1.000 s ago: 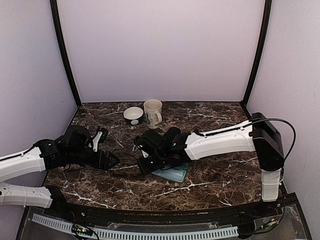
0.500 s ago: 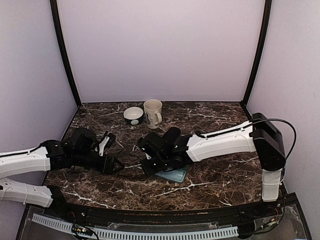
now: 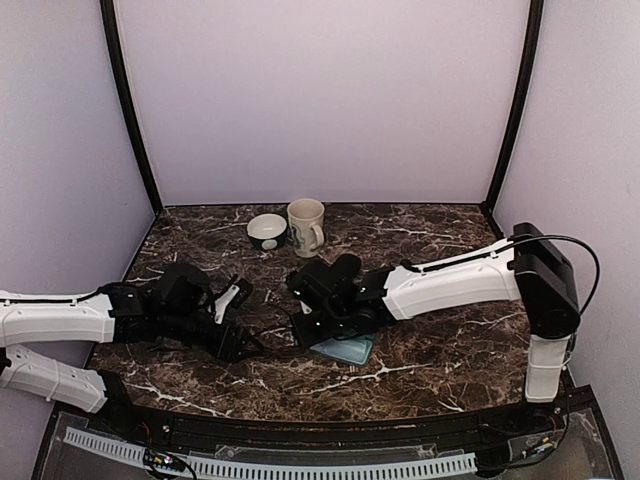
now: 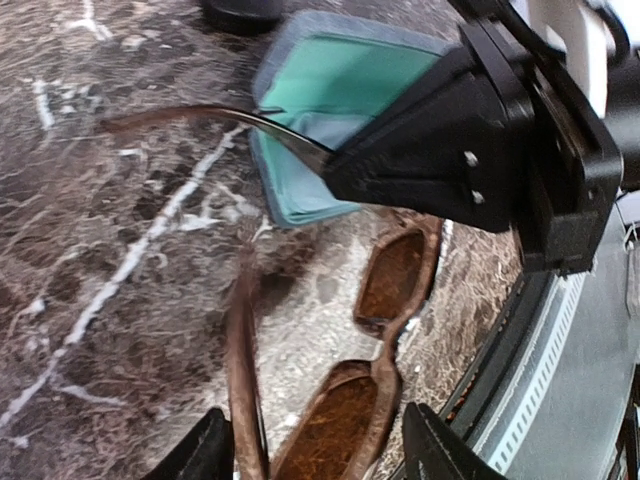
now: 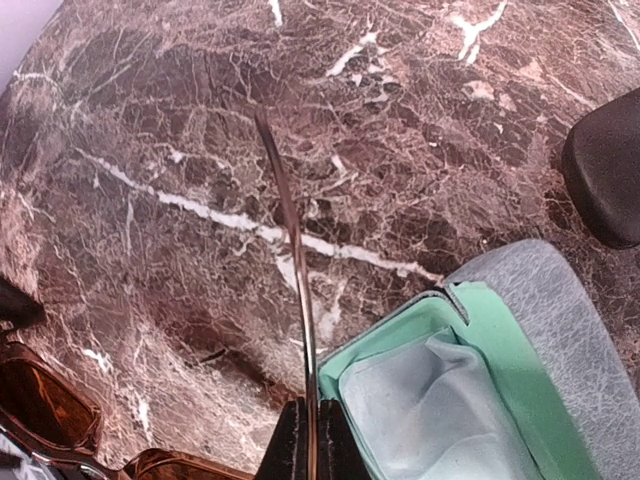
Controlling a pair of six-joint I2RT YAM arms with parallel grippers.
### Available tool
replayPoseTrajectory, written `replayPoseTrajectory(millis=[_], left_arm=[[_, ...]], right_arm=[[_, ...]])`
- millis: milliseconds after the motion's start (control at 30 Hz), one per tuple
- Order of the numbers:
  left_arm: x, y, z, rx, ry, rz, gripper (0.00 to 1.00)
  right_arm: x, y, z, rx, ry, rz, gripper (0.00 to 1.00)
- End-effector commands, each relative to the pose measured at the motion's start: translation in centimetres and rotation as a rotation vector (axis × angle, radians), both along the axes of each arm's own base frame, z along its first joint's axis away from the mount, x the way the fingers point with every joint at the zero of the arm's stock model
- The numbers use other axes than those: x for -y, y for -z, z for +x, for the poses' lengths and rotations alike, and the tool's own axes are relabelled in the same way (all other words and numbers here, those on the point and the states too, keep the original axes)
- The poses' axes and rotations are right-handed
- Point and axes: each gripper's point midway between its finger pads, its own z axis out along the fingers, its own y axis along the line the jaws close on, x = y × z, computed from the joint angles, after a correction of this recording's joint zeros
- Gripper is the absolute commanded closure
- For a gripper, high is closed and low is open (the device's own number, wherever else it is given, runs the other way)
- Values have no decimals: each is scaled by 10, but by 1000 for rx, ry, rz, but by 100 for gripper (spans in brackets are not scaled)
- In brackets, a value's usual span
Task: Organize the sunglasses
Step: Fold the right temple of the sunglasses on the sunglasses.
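The brownish sunglasses [image 4: 392, 276] lie open on the marble beside the open grey-blue case [image 4: 330, 110]. My right gripper [image 5: 305, 445] is shut partway along one thin arm [image 5: 291, 250] of this pair, right at the case's rim [image 5: 560, 310]. My left gripper [image 4: 320, 462] is open; its fingertips [image 4: 205, 452] straddle the near lens and the other arm [image 4: 243, 380] without closing on them. In the top view the two grippers, left [image 3: 242, 341] and right [image 3: 307, 326], nearly meet. The black thin-framed pair does not show clearly.
A cream mug [image 3: 306, 226] and a small dark bowl [image 3: 267, 231] stand at the back. The black oblong case [image 5: 604, 178] lies just beyond the grey-blue case [image 3: 346, 350]. The table's front edge [image 4: 560, 340] runs close by the sunglasses.
My left arm has moved right and forward, bringing its open gripper over the brownish sunglasses. My right gripper has shifted slightly right, still holding the thin arm.
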Motion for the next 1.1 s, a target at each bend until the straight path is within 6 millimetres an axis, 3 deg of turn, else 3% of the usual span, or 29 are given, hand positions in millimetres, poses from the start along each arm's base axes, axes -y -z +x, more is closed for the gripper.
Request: replayPoseTrajectory(millis=[0,167,433,600,733,800,933,1067], left_arm=[[19,-10,-9,22,97,-48,42],[23,-8,-13,19,128,-39,43],[31,-9,-17,36,167,-79,47],[31,-15,-11,61,135,-93,34],[32,-29,-10,88,119,-147,11],[34,-35,-14,103,139,-182,5],[39,-44,-21,124,197,-238,4],[46,-46,-25,121,257,-242,12]], right_arm=[[-10,-33,12,21,47,128,100],[0,-32,17,-3,83,162,100],[-5,-28,11,-11,27,191,100],[-3,-31,2,49,-23,184,100],[3,-29,-1,105,-46,130,100],[4,-31,-3,119,-61,125,100],[1,-34,-8,121,-99,140,100],[-1,-36,-13,127,-131,143,100]])
